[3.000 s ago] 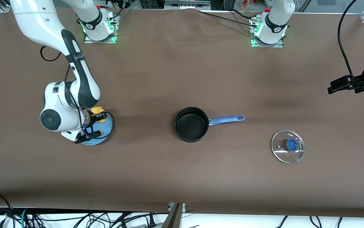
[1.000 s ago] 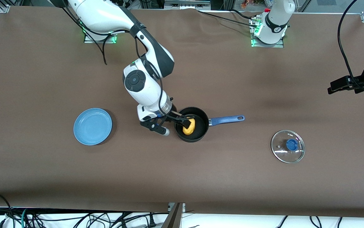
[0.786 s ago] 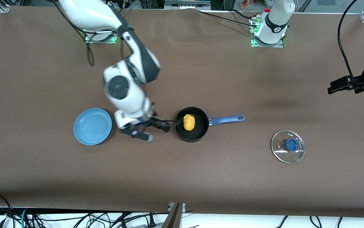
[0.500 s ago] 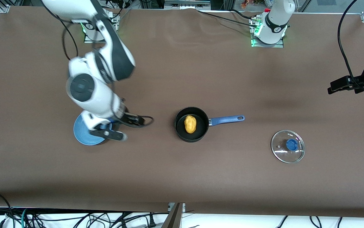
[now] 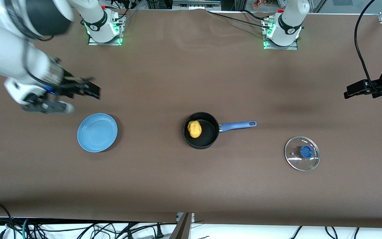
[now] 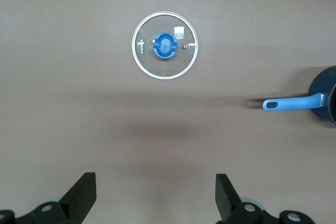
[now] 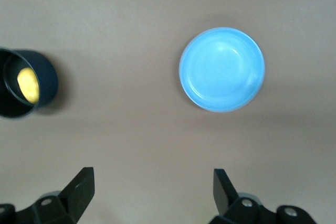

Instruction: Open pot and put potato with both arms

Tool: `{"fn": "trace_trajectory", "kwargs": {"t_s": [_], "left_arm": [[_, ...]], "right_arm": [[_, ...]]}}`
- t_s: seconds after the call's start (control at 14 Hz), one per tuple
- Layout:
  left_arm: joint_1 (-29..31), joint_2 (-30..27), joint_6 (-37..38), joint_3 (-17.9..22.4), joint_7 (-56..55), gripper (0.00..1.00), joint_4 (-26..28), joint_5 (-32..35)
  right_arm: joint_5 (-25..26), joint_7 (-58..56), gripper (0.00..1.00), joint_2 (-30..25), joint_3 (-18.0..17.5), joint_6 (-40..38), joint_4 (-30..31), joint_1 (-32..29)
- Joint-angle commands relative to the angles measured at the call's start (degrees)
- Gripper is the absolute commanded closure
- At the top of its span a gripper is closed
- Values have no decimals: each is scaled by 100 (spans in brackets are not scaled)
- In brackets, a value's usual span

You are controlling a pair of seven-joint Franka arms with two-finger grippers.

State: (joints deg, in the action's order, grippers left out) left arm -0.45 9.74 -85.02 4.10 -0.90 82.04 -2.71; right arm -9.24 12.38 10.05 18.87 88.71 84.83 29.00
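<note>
A brown desk [image 5: 191, 186] is seen from above. The pot [image 5: 201, 130], a small black saucepan with a blue handle, stands at the middle of the desk, uncovered. The potato [image 5: 194, 129] lies inside the pot, against the wall toward the right arm's end. A glass lid [image 5: 302, 153] with a blue knob lies flat on the desk toward the left arm's end, well apart from the pot. A blue plate [image 5: 97, 132] sits toward the right arm's end. The right pincer [image 5: 89, 89] is held up over bare desk near the plate, spread wide and holding nothing. The left pincer [image 6: 153, 199] is parked over the left arm's end of the desk, also spread wide and holding nothing.
</note>
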Motion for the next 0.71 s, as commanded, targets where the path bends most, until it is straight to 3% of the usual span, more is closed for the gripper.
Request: {"fn": "trace_trajectory", "kwargs": {"t_s": [0.0,0.21,0.64], "left_arm": [[36,45,56,-41,-42,0,-118,68],[36,45,56,-32,-42,0,-118,68],[45,45,56,-32,-34,0,-118,60]], "right_arm": [[167,-620,0,-749,-408,-239,579,-726],[747,-719,0,-1066,-1313,-337,632,-1571],[818,-921,0,-935,-1360,-337,500,-1749]]}}
